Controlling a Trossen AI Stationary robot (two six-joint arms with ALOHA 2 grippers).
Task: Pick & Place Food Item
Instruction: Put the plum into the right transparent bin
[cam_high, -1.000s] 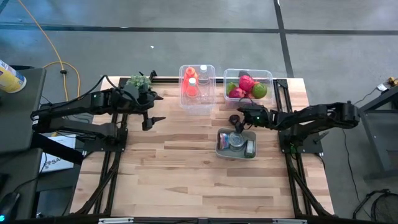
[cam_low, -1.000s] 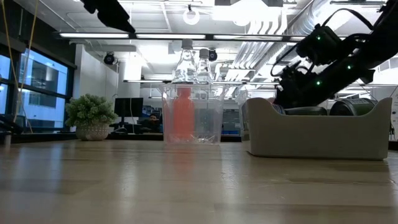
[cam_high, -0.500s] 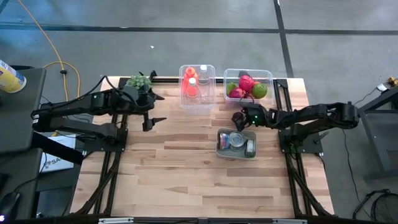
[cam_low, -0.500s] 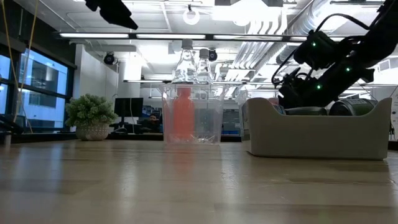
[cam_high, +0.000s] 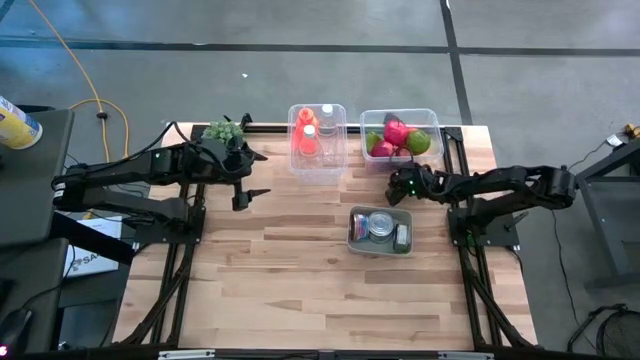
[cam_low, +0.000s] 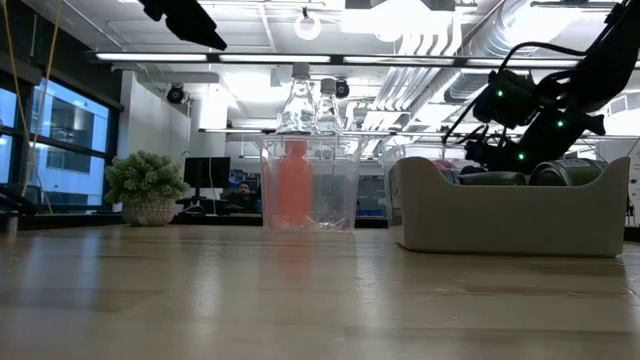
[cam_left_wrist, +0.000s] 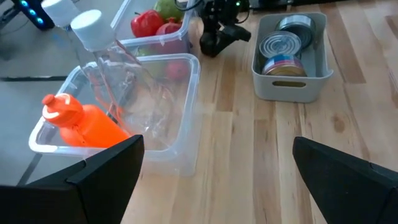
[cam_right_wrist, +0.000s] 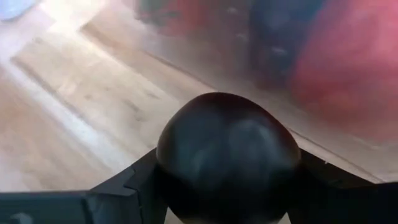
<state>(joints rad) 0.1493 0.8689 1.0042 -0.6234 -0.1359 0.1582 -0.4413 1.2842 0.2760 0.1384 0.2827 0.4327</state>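
The right gripper (cam_high: 396, 183) holds a dark, round, plum-like fruit (cam_right_wrist: 227, 155), its jaws clamped on either side of it. The right wrist view shows this fruit in its lower middle. Just ahead of the jaws in that view stands the clear wall of the fruit bin (cam_right_wrist: 205, 68), with red shapes blurred behind it.

From above, the fruit bin (cam_high: 432, 117) sits just beyond the right gripper and holds red apples (cam_high: 397, 135) and green ones (cam_high: 418, 143). Beside it, the clear bottle bin (cam_high: 341, 110) holds an orange bottle (cam_high: 304, 140) and clear white-capped bottles (cam_high: 326, 125). On the other side of the right gripper, towards the table's near edge, a grey tray (cam_high: 354, 238) holds tin cans (cam_high: 381, 225).

The left gripper (cam_high: 245, 173) hangs over the table with its jaws spread wide and nothing between them, beside a small potted plant (cam_high: 225, 131).

The left wrist view shows, well ahead of its own jaws, the bottles leaning inside their bin and three cans lined up in the tray, along with the right gripper near the fruit bin's corner. The low view shows that the right gripper hangs above the tray's rim, behind it, and the bottles stand taller than their bin; the held fruit cannot be made out there.
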